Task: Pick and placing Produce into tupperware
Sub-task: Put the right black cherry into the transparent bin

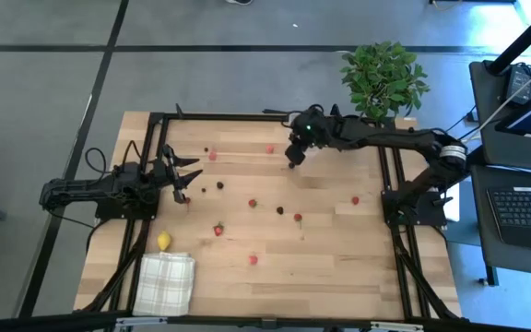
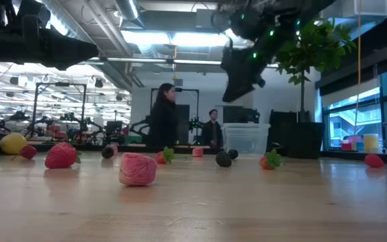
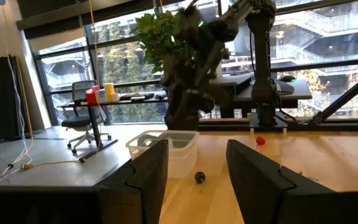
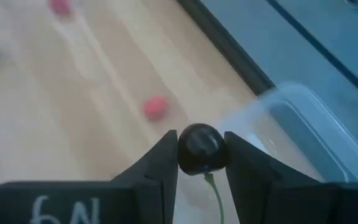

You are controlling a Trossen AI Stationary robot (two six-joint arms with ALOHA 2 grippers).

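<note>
The produce lies scattered over the wooden table: red pieces (image 1: 253, 203) and dark berries (image 1: 280, 210) in the middle, and a yellow lemon (image 1: 164, 242) near the left edge. In the low view a pink-red piece (image 2: 138, 169) is nearest. The clear tupperware (image 4: 303, 127) stands near the far edge, also seen as the clear box (image 3: 165, 149) in the left wrist view. My right gripper (image 1: 294, 159) hangs above the table beside the box, shut on a dark berry. My left gripper (image 1: 184, 177) waits open at the table's left side. My right gripper pinches a round dark berry (image 4: 201, 148) between its two fingertips, one finger on each side. The fingers come from above, slanting down. The berry is lifted clear of the table, and its thin green stem (image 4: 215, 190) hangs free between the fingers.
A white checked cloth (image 1: 166, 281) lies at the near left corner. A potted green plant (image 1: 383, 78) stands beyond the far right corner. A black frame runs along the table's edges. Two people (image 2: 163, 121) stand in the room behind. Bare wood lies near the right and near edges.
</note>
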